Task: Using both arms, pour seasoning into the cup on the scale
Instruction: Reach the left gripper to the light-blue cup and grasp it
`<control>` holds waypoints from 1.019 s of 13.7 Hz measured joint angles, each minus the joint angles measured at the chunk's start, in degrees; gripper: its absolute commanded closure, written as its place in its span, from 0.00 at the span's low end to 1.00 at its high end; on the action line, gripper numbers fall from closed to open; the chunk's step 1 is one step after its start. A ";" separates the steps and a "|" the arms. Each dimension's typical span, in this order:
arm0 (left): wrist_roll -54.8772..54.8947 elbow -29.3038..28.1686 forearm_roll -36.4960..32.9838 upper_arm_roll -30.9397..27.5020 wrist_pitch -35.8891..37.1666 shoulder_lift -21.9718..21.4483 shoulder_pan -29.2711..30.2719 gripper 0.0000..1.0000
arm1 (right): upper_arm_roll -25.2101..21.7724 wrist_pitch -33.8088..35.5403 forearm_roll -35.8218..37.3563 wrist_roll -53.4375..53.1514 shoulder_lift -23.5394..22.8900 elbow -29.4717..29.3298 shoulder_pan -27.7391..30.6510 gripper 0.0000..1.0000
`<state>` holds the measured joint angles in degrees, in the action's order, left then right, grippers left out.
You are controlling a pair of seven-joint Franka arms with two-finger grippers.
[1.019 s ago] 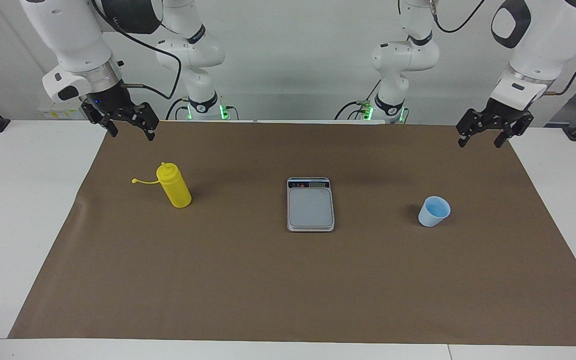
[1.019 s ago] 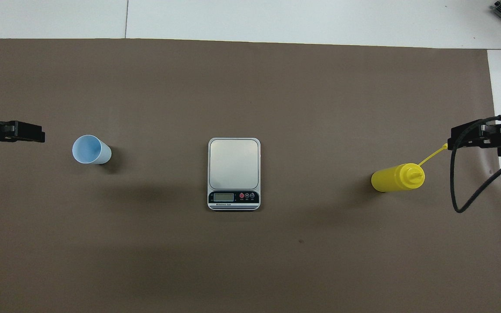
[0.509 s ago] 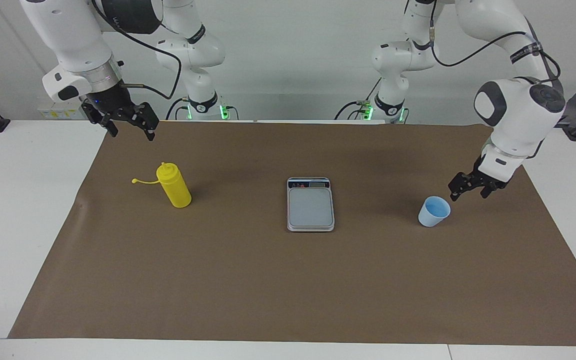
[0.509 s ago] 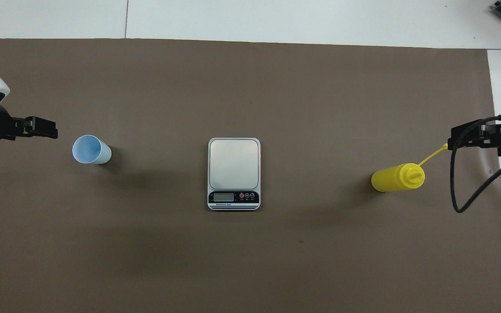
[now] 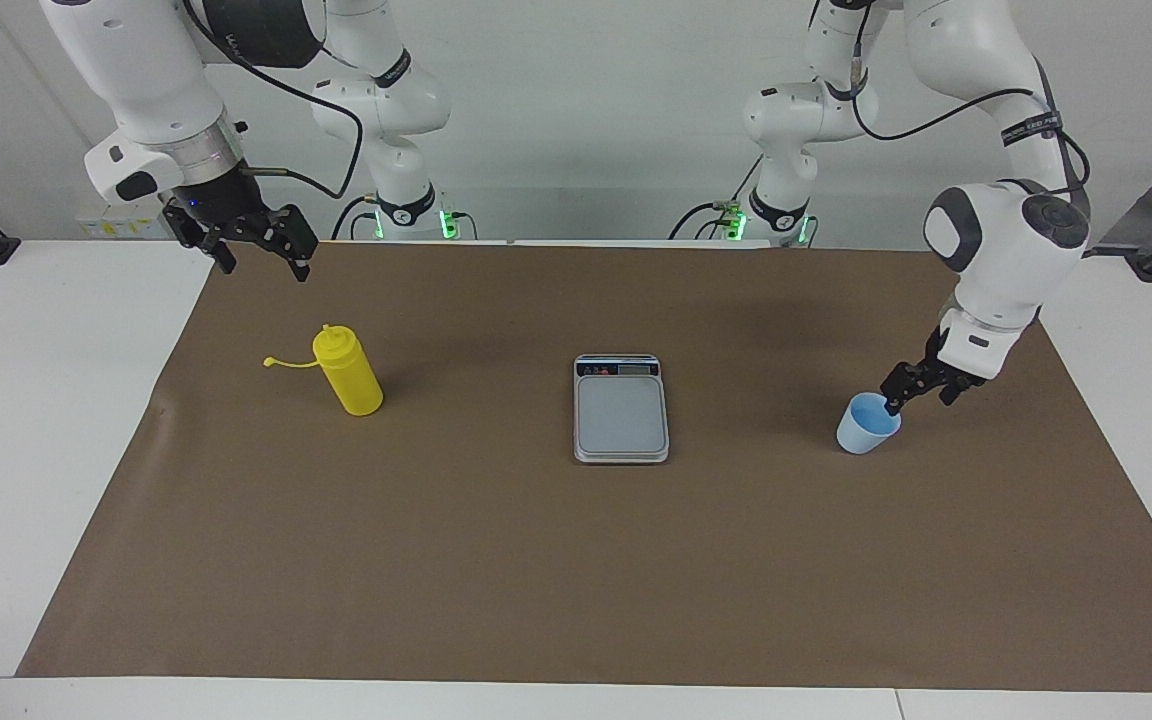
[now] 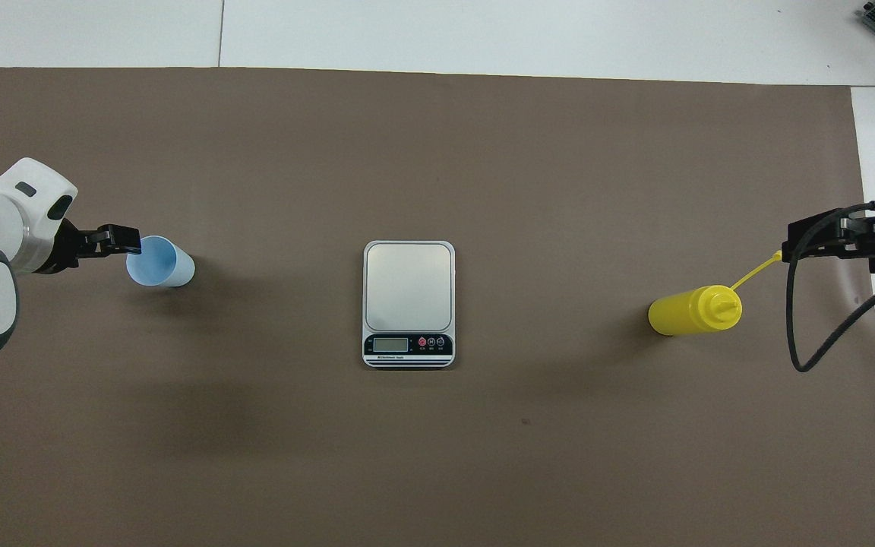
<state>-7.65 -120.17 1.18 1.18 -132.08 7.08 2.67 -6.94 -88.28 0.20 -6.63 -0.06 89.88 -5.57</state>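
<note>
While the brown paper-covered surface carried everything, the flat grey rectangular scale lay mid-surface. Toward the right arm's end stood the yellow plastic squeeze bottle, the right tool waiting above, fingers apart. The left tool, fingers apart, reached the small light-blue plastic cup.

A white bench carries a wide brown paper sheet that covers most of its top, leaving white strips at both ends and the edges. A plain pale wall rises past it. The light is even, with soft shadows.
</note>
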 measured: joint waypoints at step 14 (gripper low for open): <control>-0.68 -0.12 0.66 0.67 2.48 0.16 -0.18 1.00 | -0.03 0.00 0.00 0.00 0.01 0.02 0.01 0.00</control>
<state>-8.34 -120.29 1.84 1.85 -129.60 7.24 2.48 -6.96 -88.28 0.20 -6.63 -0.05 89.90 -5.56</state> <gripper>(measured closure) 0.952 0.000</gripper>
